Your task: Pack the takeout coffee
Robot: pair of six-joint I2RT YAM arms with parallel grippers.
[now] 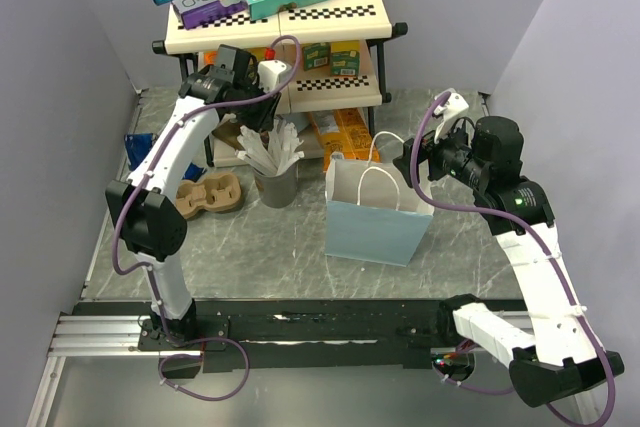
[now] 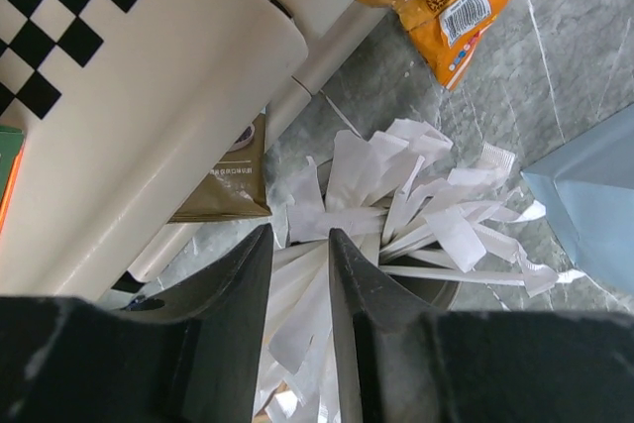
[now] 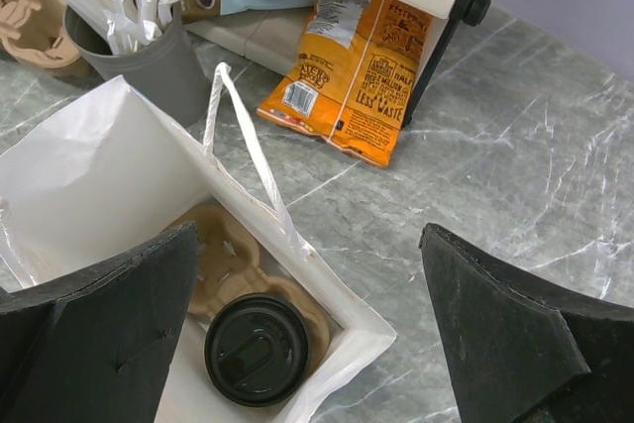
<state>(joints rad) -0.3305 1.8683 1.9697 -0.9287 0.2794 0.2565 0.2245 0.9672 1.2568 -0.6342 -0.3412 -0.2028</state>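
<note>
The takeout coffee [image 3: 258, 349] shows only its round black lid. It stands in a brown pulp carrier [image 3: 223, 255] at the bottom of the pale blue paper bag [image 1: 375, 227], which is white inside [image 3: 89, 165]. From the top view the cup is hidden in the bag. My right gripper [image 3: 309, 235] hangs open and empty above the bag's right corner [image 1: 415, 162]. My left gripper [image 1: 258, 95] is over the grey cup of white sticks [image 1: 277, 187]. Its jaws [image 2: 300, 235] stand narrowly apart with the sticks [image 2: 396, 185] showing between them.
A second pulp carrier [image 1: 210, 194] lies left of the grey cup. A cream shelf rack [image 1: 280, 17] with boxes stands at the back. An orange snack bag [image 1: 345, 137] lies under it, behind the paper bag. The bag's white handles [image 3: 248, 146] stand up.
</note>
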